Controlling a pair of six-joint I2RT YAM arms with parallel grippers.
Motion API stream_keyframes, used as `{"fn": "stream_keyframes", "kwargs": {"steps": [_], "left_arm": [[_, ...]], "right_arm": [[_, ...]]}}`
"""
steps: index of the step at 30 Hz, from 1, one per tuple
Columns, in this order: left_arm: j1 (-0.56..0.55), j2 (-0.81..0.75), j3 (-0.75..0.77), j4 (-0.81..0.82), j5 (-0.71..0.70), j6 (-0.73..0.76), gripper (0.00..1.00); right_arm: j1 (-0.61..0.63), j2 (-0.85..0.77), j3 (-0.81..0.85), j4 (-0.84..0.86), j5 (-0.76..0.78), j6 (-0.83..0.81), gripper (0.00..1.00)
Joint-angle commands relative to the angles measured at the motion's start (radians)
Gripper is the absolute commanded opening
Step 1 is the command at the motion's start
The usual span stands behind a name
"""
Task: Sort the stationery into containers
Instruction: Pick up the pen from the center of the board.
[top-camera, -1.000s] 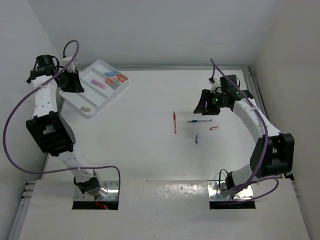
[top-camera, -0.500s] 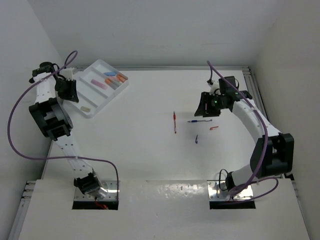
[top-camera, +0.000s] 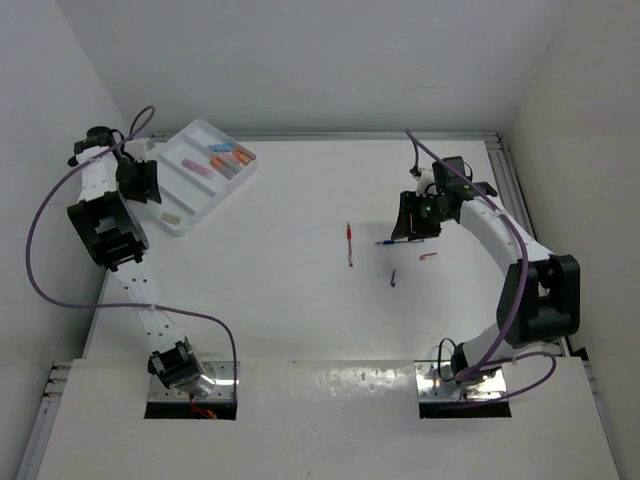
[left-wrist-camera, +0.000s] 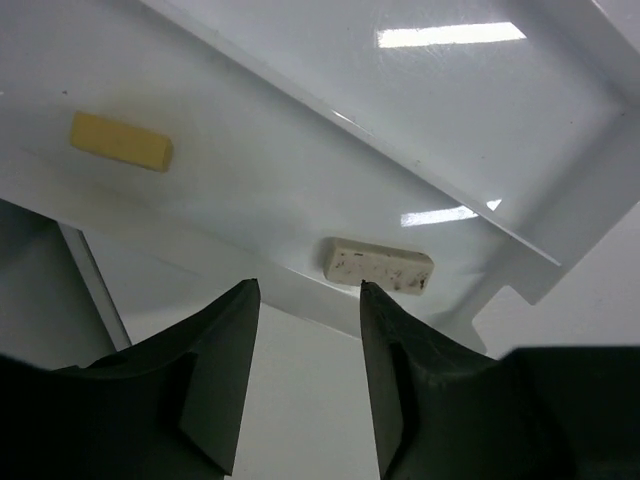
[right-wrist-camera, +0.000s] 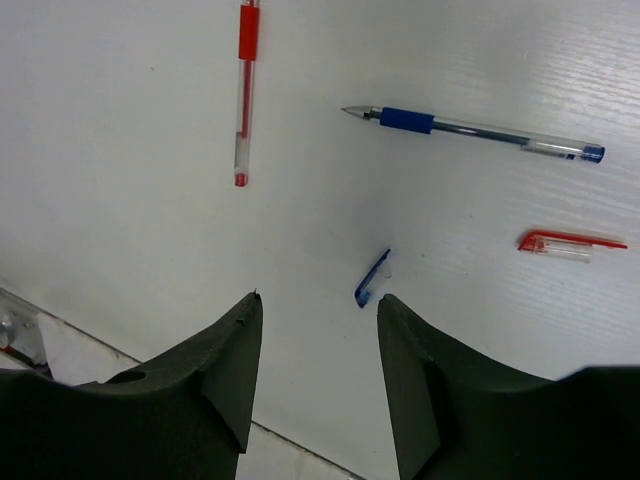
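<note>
Looking into a plain room with white walls closing in on three sides. Looking down on a smooth, shiny white desk, probably letting small things slide about. Finding the white tray near the far left corner of the desk, already holding a few short markers in its far lanes. Spotting the left claw hanging at the left rim of the tray, spread apart and pinching nothing. Spotting the right claw hovering over the right middle of the desk, also spread apart and pinching nothing. Seeing a blue pen and a red pen lying flat below it, well apart from the tray. Guessing at thin, light, stiff pens, round enough for rolling away, so thinking of squeezing across the middle of the barrel or on the coloured rubber part. Noticing a beige eraser and a yellow eraser lying in the tray, soft and easy for pinching. Picking out a tiny blue cap and a red cap near the pens, very light, lying low on the desk and probably tricky for grabbing.
</note>
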Motion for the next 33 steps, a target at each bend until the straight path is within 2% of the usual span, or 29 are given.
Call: {"fn": "stream_keyframes", "kwargs": {"steps": [1, 5, 9, 12, 16, 20, 22, 23, 24, 28, 33], "left_arm": [[-0.005, -0.039, 0.03, 0.03, 0.063, -0.01, 0.53], [-0.005, -0.143, -0.034, 0.09, 0.181, 0.017, 0.64], [-0.01, -0.289, -0.059, 0.131, 0.326, 0.022, 0.68], [-0.028, -0.372, -0.061, 0.139, 0.364, 0.01, 0.69], [-0.098, -0.499, -0.143, 0.157, 0.36, 0.014, 0.68], [-0.164, -0.699, -0.388, 0.29, 0.317, -0.039, 0.69], [-0.197, -0.803, -0.518, 0.369, 0.244, -0.125, 0.74], [-0.206, -0.834, -0.556, 0.438, 0.219, -0.148, 0.8], [-0.226, -0.866, -0.591, 0.467, 0.197, -0.173, 1.0], [-0.267, -1.005, -0.732, 0.575, 0.074, -0.275, 1.0], [-0.307, -1.049, -0.755, 0.59, -0.067, -0.338, 1.0]], "right_arm": [[0.011, 0.001, 0.008, 0.022, 0.034, -0.046, 0.49], [0.03, 0.006, 0.0, 0.037, 0.065, -0.067, 0.48], [0.063, 0.006, -0.006, 0.063, 0.134, -0.095, 0.46], [0.111, 0.012, 0.002, 0.091, 0.221, -0.142, 0.44], [0.181, 0.055, 0.042, 0.109, 0.318, -0.193, 0.4], [0.238, 0.114, 0.105, 0.112, 0.33, -0.147, 0.37], [0.286, 0.16, 0.14, 0.123, 0.352, -0.11, 0.37], [0.3, 0.179, 0.155, 0.126, 0.375, -0.098, 0.37], [0.324, 0.225, 0.189, 0.126, 0.382, -0.074, 0.37], [0.355, 0.344, 0.293, 0.115, 0.445, 0.005, 0.39], [0.355, 0.487, 0.471, 0.051, 0.453, 0.104, 0.37]]}}
